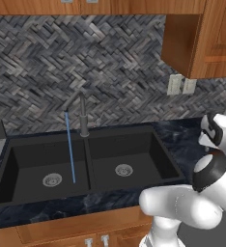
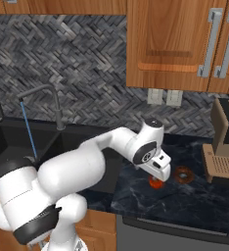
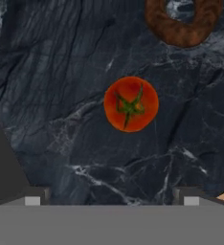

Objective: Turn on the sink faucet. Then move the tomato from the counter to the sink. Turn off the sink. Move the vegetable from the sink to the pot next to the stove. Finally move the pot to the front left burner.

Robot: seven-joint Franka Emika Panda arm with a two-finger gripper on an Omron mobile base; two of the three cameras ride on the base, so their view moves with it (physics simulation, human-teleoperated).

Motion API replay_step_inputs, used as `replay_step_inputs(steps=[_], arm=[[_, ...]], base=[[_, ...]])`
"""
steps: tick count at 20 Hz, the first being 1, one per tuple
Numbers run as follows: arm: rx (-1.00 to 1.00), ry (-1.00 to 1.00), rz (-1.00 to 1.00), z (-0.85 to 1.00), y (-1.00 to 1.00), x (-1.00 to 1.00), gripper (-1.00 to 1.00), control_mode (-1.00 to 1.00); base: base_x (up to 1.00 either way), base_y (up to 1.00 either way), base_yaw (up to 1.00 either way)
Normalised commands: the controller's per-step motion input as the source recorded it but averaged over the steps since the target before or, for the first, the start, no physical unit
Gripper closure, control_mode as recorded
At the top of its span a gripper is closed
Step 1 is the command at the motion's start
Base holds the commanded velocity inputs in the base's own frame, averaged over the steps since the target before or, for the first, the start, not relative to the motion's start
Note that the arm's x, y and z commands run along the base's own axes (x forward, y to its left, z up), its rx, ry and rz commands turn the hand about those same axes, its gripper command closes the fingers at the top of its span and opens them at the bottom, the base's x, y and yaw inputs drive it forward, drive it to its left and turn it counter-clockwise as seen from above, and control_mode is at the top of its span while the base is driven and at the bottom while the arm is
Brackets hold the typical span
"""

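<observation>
Claw point(image 3: 112, 201): standing fully open, gripping nothing, hanging above the tomato point(image 3: 131, 104)
Tomato: sitting untouched on the dark counter point(image 3: 61, 95)

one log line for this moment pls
faucet: running into left basin | tomato: on counter, untouched | gripper: above tomato, jaws open | bagel: beside tomato | step: tomato pickup

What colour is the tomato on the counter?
Red, with a green stem star on the tomato; the hand view shows it best.
</observation>
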Motion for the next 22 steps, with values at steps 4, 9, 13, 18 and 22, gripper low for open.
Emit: replay_step_inputs(steps=[4, 9, 13, 18, 22], arm=[[0.00, 0.00, 0.00, -0.27, -0.49, 0.21, -1.00, -1.00], [0.00, 0.02, 0.00, -0.23, -0.39, 0.20, -1.00, -1.00], [0.00, 0.04, 0.00, -0.12, -0.16, 0.26, -1.00, -1.00], [0.00, 0.06, 0.00, -0.09, -0.03, 0.31, -1.00, -1.00], [0.00, 0.07, 0.00, -0.14, 0.00, 0.19, -1.00, -1.00]], base=[[0.00, 0.00, 0.00], [0.00, 0.00, 0.00], [0.00, 0.00, 0.00], [0.00, 0.00, 0.00], [0.00, 0.00, 0.00]])
